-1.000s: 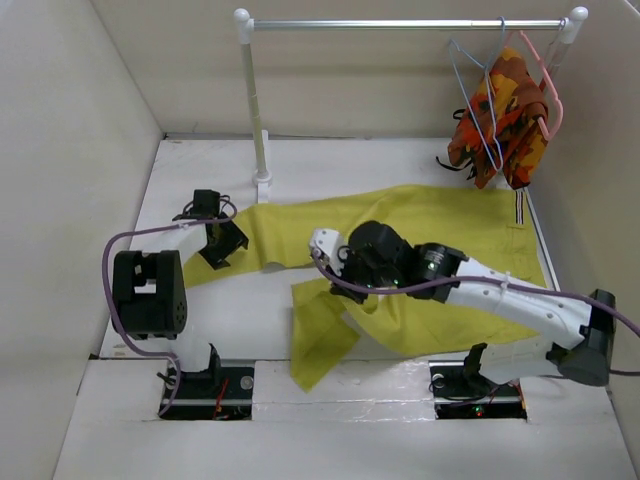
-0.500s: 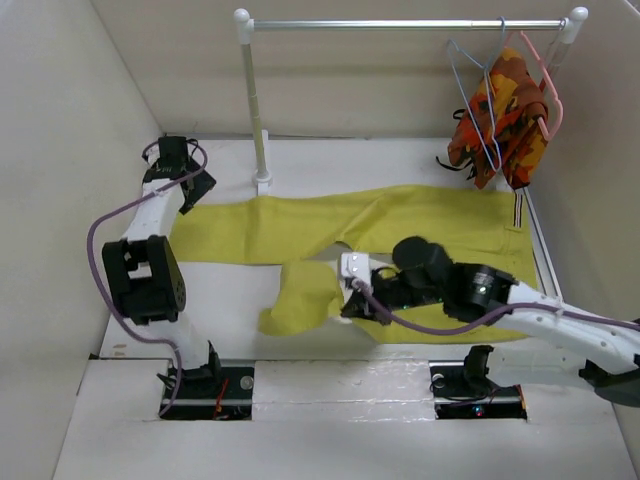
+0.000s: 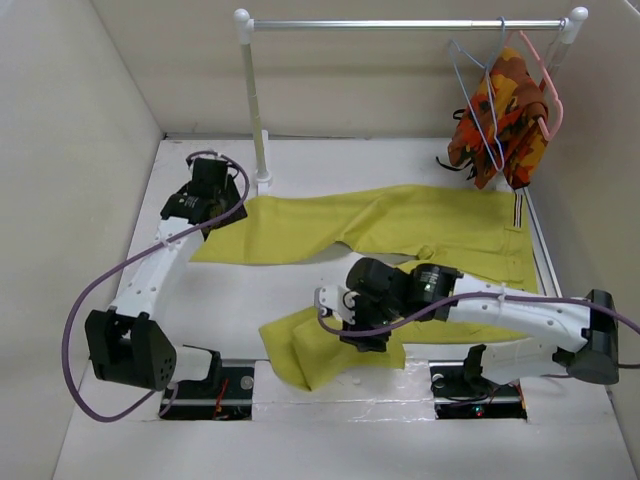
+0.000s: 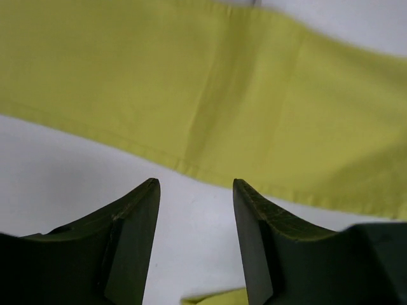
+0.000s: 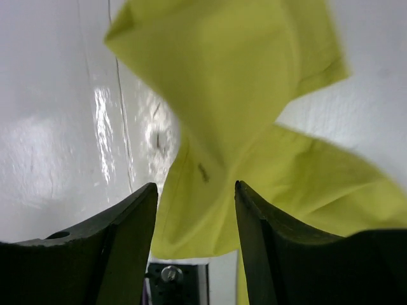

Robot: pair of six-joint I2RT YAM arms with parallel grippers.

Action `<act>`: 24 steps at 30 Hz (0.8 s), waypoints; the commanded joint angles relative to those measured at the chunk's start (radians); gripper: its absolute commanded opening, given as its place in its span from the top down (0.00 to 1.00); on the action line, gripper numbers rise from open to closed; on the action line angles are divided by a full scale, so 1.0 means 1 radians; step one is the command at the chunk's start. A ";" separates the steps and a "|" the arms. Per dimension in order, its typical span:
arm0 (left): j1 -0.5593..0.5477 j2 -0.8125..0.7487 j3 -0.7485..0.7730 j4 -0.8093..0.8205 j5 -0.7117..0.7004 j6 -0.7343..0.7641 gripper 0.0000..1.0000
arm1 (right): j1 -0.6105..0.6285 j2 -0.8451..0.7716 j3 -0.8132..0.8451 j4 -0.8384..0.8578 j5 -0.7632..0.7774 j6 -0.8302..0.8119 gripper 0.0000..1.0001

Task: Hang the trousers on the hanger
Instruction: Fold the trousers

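Observation:
The mustard trousers (image 3: 430, 225) lie flat on the white table, waistband to the right. One leg runs left along the far side. The other leg (image 3: 310, 350) is folded toward the near edge. My left gripper (image 3: 222, 205) hovers at the left end of the far leg. It is open over bare table, with the cloth (image 4: 210, 95) just ahead of its fingertips (image 4: 196, 190). My right gripper (image 3: 352, 335) is open above the folded leg (image 5: 241, 127), holding nothing (image 5: 196, 190). The pale-blue hanger (image 3: 478, 100) hangs empty on the rail at the far right.
A clothes rail (image 3: 400, 24) on a white post (image 3: 256, 110) spans the back. A pink hanger (image 3: 548, 95) with an orange, red and brown patterned garment (image 3: 505, 125) hangs beside the blue hanger. White walls (image 3: 80, 150) close in the table on the left, back and right.
My right gripper has opened and let go of the near trouser leg, which now lies by the front edge. My left gripper rose above the far leg's end.

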 commanded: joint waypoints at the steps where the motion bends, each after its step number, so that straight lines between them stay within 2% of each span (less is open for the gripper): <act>1: 0.010 -0.045 -0.102 -0.127 0.116 0.076 0.55 | -0.006 -0.017 0.168 -0.065 0.035 -0.045 0.42; 2: 0.010 -0.075 -0.130 -0.138 0.185 0.083 0.55 | -0.006 -0.014 0.194 -0.083 0.035 -0.051 0.42; 3: 0.010 -0.095 -0.161 -0.153 0.195 0.088 0.57 | -0.006 -0.017 0.234 -0.092 0.035 -0.051 0.50; 4: 0.010 -0.132 -0.245 -0.156 0.286 0.090 0.59 | -0.006 -0.028 0.260 -0.086 0.047 -0.051 0.72; 5: 0.010 -0.149 -0.245 -0.156 0.303 0.090 0.59 | -0.017 -0.028 0.260 -0.068 0.047 -0.048 0.72; 6: 0.010 -0.161 -0.264 -0.171 0.310 0.090 0.62 | -0.017 -0.038 0.260 -0.027 0.046 -0.039 1.00; 9: 0.010 -0.206 -0.262 -0.179 0.212 0.077 0.72 | -0.029 0.032 0.239 0.148 -0.031 -0.036 1.00; 10: 0.028 -0.206 -0.189 -0.193 0.212 0.070 0.81 | -0.029 0.066 0.201 0.212 -0.084 -0.036 1.00; 11: 0.012 -0.227 -0.151 -0.190 0.116 0.057 0.84 | -0.029 0.101 0.177 0.374 -0.100 -0.005 0.96; 12: 0.012 -0.243 -0.111 -0.169 0.085 0.039 0.89 | -0.029 0.144 0.170 0.444 -0.112 0.003 0.77; 15: 0.012 -0.241 0.070 -0.168 0.052 0.013 0.95 | -0.020 0.346 0.226 0.587 -0.093 0.007 0.54; 16: 0.012 -0.237 0.144 -0.162 0.047 0.008 0.94 | -0.020 0.453 0.252 0.606 -0.085 0.007 0.51; 19: 0.012 -0.229 0.222 -0.132 0.070 0.002 0.84 | -0.011 0.589 0.344 0.641 -0.045 -0.008 0.45; 20: 0.012 -0.228 0.233 -0.126 0.084 -0.004 0.81 | -0.011 0.665 0.358 0.656 -0.042 -0.003 0.45; 24: 0.012 -0.224 0.253 -0.096 0.090 -0.004 0.70 | -0.011 0.790 0.386 0.676 -0.014 0.021 0.42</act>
